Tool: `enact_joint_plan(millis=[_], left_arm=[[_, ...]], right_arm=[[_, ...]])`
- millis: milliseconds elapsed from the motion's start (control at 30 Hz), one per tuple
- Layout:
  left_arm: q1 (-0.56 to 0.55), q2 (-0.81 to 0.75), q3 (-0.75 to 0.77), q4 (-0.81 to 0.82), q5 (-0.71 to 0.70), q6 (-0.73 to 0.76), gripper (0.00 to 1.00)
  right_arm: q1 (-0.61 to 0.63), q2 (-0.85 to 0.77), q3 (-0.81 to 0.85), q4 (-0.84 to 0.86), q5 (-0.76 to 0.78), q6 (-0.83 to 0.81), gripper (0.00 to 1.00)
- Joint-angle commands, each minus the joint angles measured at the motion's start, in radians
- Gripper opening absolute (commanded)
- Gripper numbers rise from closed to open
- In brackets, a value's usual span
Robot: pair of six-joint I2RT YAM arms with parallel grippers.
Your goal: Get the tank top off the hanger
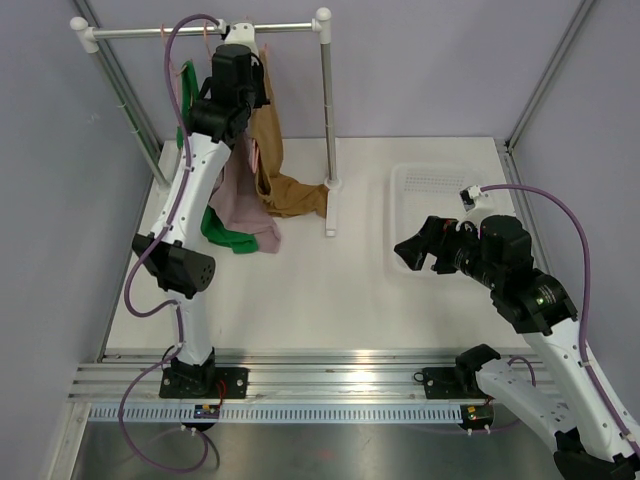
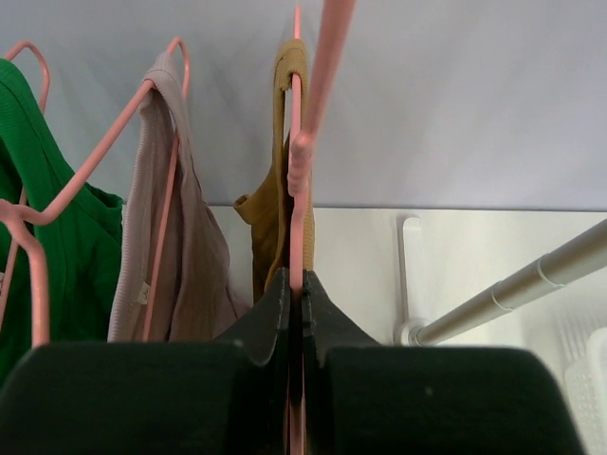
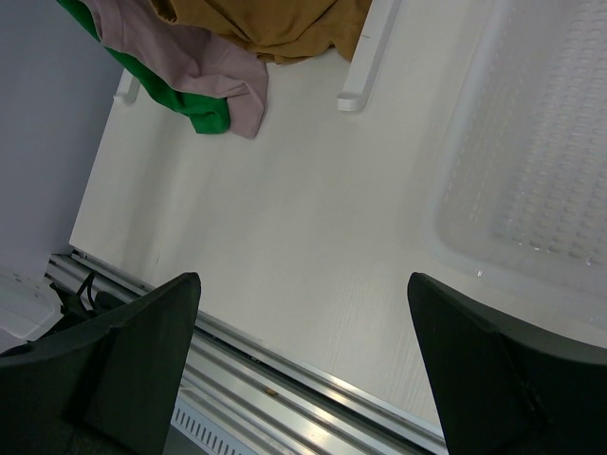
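Up under the rack's rail (image 1: 200, 30), the left gripper (image 2: 296, 284) is closed tight, jaws together on the wire of a pink hanger (image 2: 300, 161). The wire runs straight up out of the pinch, with no gap showing either side.

That hanger carries the mustard tank top (image 2: 270, 218). Its strap is looped over the hanger's top. The body hangs below the rail and pools on the surface (image 1: 330, 290) beside the foot of the rack's right post.

Two neighbours hang on the same rail, left of the mustard one: a mauve garment (image 2: 180, 256) next along, then a green garment (image 2: 66, 256) furthest left. Each is on its own pink hanger, with its hem down on the surface beneath the rail.

The right gripper (image 3: 303, 303) has its jaws wide apart with nothing between them. It sits well to the right of the rack, well above the surface, beside a white tray (image 3: 541, 142). It touches no cloth.

Progress, my reading: early.
- **Done:** the hanger is secured, which looks like the holding half of the job.
- **Not done:** the tank top is not yet off, and the strap sits over the hanger.
- **Unclear:** whether the hook rests on the rail or is lifted clear.
- **Left to do:** bring the free gripper across to the rack, take the fabric near the strap, and draw it off each shoulder of the hanger.
- **Risk:** snagging the mauve garment, which hangs close.
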Motion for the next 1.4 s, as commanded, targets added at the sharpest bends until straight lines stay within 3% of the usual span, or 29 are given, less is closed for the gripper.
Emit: enact_joint_plan(millis=[0, 367, 667, 933, 1200, 1367], left_arm=[[0.006, -0.046, 0.121, 0.056, 0.028, -0.004, 0.0], [0.006, -0.215, 0.026, 0.005, 0.094, -0.088, 0.0], [0.005, -0.52, -0.284, 0.014, 0.33, -0.202, 0.0], [-0.052, -0.875, -0.736, 0.111, 0.487, -0.298, 0.0], [-0.081, -1.222, -1.17, 0.198, 0.675, -0.348, 0.0], [-0.094, -1.368, -1.437, 0.359, 0.757, -0.45, 0.0]], right_arm=[[0.006, -0.006, 0.014, 0.018, -0.002, -0.012, 0.98], [0.006, -0.011, 0.016, 0.027, -0.017, -0.004, 0.98], [0.006, -0.011, 0.051, 0.008, -0.017, -0.029, 0.98], [0.006, 0.03, 0.112, 0.07, -0.088, -0.047, 0.98], [0.006, 0.162, 0.097, 0.421, -0.433, 0.118, 0.96], [0.046, 0.325, 0.072, 0.614, -0.368, 0.241, 0.93]])
